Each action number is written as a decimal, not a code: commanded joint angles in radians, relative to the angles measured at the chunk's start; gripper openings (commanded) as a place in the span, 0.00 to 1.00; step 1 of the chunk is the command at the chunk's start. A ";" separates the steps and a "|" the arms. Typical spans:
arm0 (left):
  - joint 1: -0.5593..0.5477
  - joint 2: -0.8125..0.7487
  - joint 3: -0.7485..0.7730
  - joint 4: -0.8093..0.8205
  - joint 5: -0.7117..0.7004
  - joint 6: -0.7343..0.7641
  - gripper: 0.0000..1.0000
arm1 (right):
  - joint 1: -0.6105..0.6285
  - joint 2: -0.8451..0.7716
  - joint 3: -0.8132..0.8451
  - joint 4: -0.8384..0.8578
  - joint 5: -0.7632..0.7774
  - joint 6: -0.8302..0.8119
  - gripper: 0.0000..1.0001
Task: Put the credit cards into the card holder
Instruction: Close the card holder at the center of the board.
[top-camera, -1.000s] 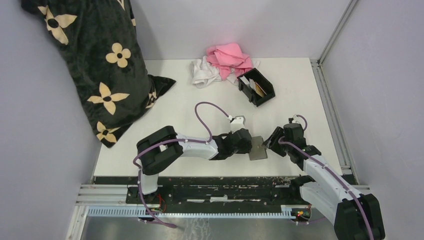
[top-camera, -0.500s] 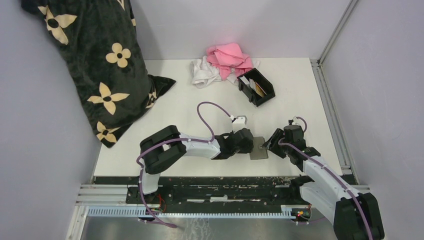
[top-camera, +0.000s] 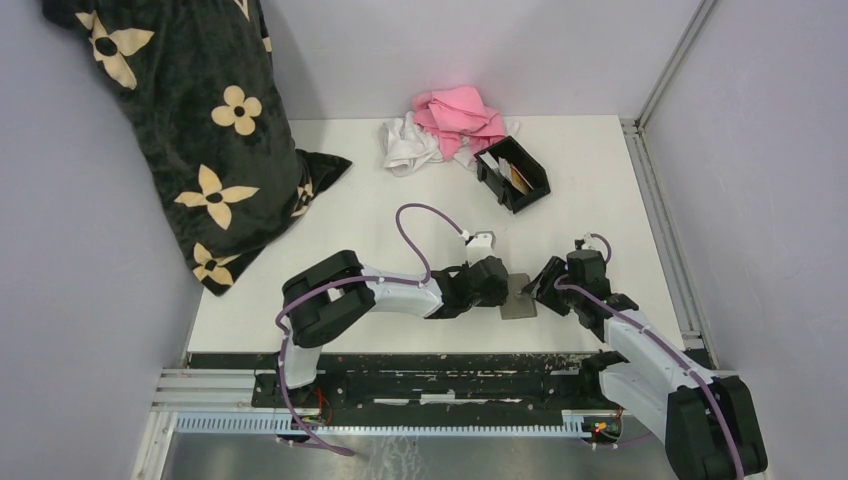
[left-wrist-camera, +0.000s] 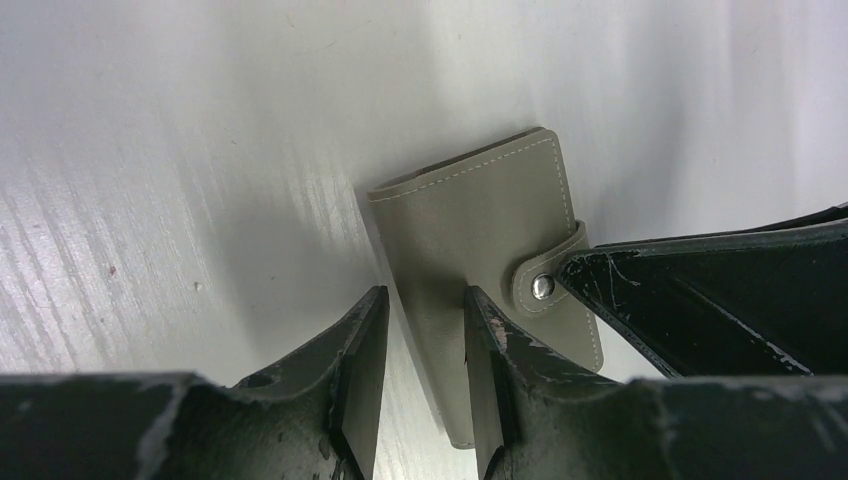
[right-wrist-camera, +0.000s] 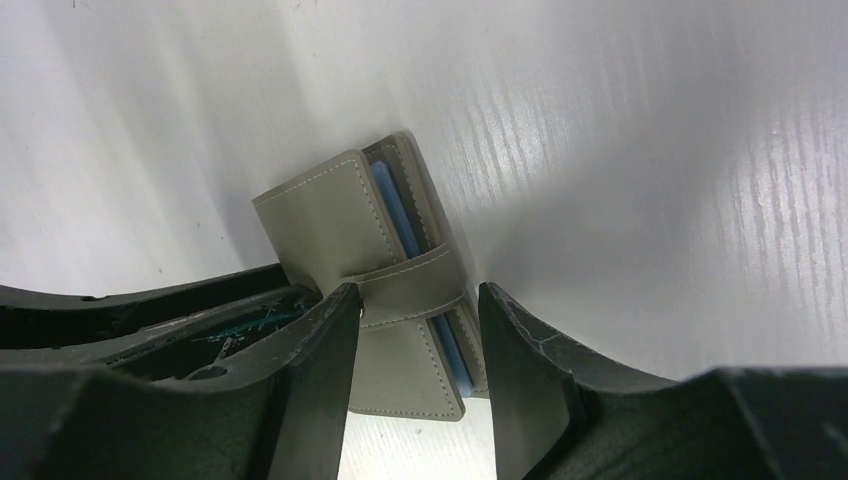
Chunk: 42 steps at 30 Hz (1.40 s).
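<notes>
The black card holder stands at the back right of the table, with a white card and a tan card in it. A flat grey snap wallet lies near the front, between my grippers. My left gripper is open and straddles the wallet's left edge, one finger over the wallet. My right gripper is open with the wallet's strap between its fingers. A light blue card shows edge-on inside the closed wallet.
A pink cloth and a white cloth lie bunched at the back, touching the holder's far end. A black flowered pillow leans at the back left. The table's right rail runs close to my right arm.
Both grippers have moved in slightly towards the wallet, the left from the left and the right from the right. The wallet has barely moved.
</notes>
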 joint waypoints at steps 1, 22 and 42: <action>-0.010 0.018 0.030 0.001 -0.002 0.024 0.41 | -0.005 0.001 -0.006 0.054 -0.015 0.003 0.54; -0.013 0.024 0.038 0.000 -0.004 0.024 0.42 | -0.007 0.039 -0.020 0.088 -0.022 -0.001 0.54; -0.018 0.032 0.052 -0.008 -0.006 0.023 0.42 | -0.008 0.058 -0.023 0.072 -0.025 -0.005 0.54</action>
